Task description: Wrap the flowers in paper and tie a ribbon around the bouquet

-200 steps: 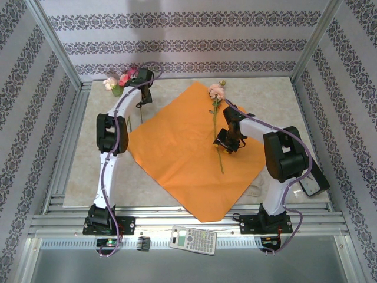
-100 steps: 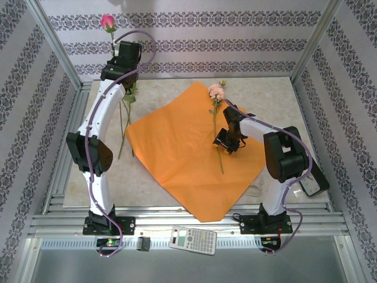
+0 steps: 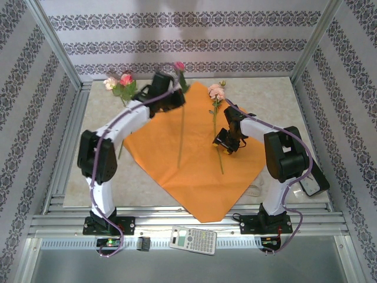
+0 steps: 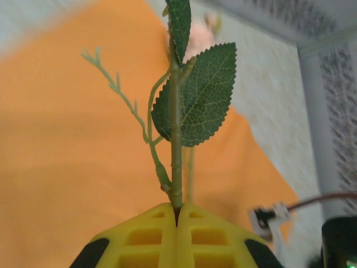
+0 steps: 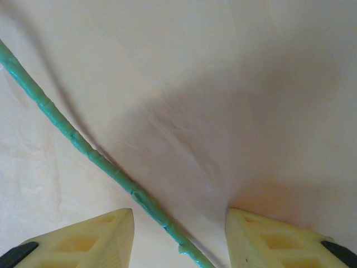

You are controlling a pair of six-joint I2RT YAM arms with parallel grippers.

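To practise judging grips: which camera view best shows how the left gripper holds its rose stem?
Left wrist: the rose stem is pinched in the shut left gripper. Top external shows it whole over the paper, grip tiny.

Orange paper (image 3: 165, 159): one sheet
Roses: four heads counted — magenta rose (image 3: 179, 66), pale pink rose (image 3: 217, 91), pink rose (image 3: 126, 78), cream rose (image 3: 110, 82)
Grippers: two — left gripper (image 4: 177, 216), right gripper (image 5: 179, 220)
Calculator (image 3: 193, 240): one
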